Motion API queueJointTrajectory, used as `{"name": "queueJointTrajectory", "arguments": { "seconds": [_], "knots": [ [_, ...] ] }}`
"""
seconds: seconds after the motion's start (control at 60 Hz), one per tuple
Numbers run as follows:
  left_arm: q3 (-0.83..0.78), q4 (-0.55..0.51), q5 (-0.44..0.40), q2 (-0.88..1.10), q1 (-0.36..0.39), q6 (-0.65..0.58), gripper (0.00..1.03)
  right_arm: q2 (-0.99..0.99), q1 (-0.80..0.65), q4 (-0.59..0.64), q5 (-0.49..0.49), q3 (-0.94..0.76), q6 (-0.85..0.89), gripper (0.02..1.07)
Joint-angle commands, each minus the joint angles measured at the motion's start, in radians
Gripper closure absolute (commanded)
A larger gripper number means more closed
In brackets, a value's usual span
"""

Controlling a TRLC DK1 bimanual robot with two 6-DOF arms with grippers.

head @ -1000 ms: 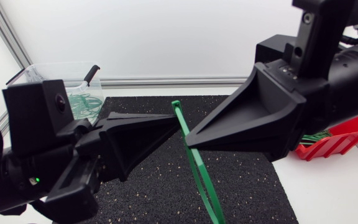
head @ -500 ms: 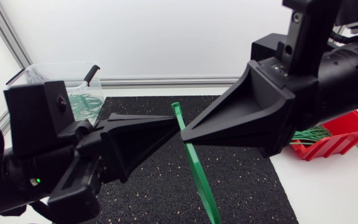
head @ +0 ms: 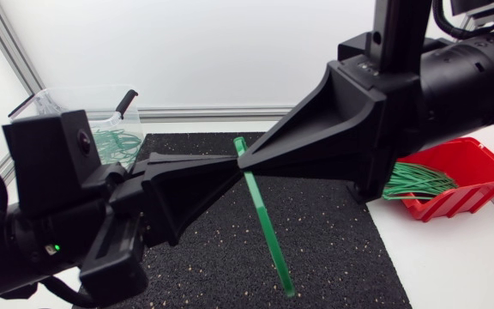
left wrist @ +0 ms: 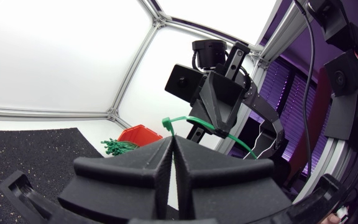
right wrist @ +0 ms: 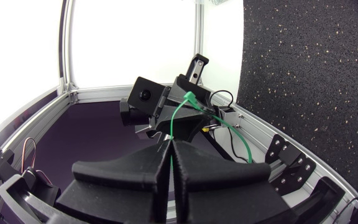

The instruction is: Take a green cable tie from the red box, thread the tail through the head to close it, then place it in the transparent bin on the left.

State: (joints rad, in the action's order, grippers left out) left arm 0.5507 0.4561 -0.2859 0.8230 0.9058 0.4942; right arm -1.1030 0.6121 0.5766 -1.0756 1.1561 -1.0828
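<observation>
Two tools meet tip to tip above the black mat [head: 333, 249], and you've got the green cable tie [head: 265, 225] pinched right where they meet. Your L tool [head: 232, 161] comes in from the left side of the head view, fingers pressed flat together w/ no gap. In the left wrist view the seam is closed, and the tie's head end sticks up just past the tips. The strap then runs off past the R tool [left wrist: 219, 127]. Your R tool [head: 245, 163] reaches in from the right, beyond the mat's middle, and it's clenched too. In the right wrist view a green strand runs straight into its tips, so your L tool is grasping the tie by its head end and your R tool by its tail end.

From above, a short stub w/ the head stands over the tips. The tie's loop, seen nearly edge-on, slants down over the mat toward its near edge. Can't tell if the loop touches the mat.

You'll see the red box [head: 466, 184] on the white worktop [head: 453, 257], just beside the mat's right edge. It's partly hidden behind the R arm and has a bundle of spare green ties [head: 414, 182] inside. The transparent bin [head: 101, 96] sits at the far left corner, behind the L arm's camera block. It holds several closed green ties [head: 117, 142].
</observation>
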Motion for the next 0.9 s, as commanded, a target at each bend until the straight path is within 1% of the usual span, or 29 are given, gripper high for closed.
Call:
{"name": "queueJointTrajectory", "arguments": {
  "seconds": [0.0, 0.133, 0.5, 0.6, 0.7, 0.883],
  "knots": [
    [-0.015, 0.044, -0.012, -0.002, 0.001, -0.036, 1.0, 0.006, -0.012, -0.003, 0.025, -0.01, -0.052, 1.01],
    [-0.012, 0.047, -0.01, -0.002, -0.004, -0.045, 1.0, 0.009, -0.014, -0.007, 0.034, -0.036, -0.058, 1.01],
    [-0.015, 0.055, 0.022, 0.01, 0.016, -0.102, 1.0, 0.015, -0.041, 0.003, 0.037, -0.042, -0.062, 1.01],
    [-0.021, 0.053, 0.036, 0.008, 0.042, -0.128, 1.0, 0.012, -0.04, 0.003, 0.037, -0.032, -0.063, 1.01],
    [-0.029, 0.053, 0.085, 0.005, 0.088, -0.169, 1.0, -0.006, -0.04, 0.003, 0.042, -0.021, -0.074, 1.01],
    [-0.034, 0.047, 0.103, -0.001, 0.111, -0.215, 1.0, -0.021, -0.054, 0.002, 0.045, -0.027, -0.075, 1.01]
  ]
}}
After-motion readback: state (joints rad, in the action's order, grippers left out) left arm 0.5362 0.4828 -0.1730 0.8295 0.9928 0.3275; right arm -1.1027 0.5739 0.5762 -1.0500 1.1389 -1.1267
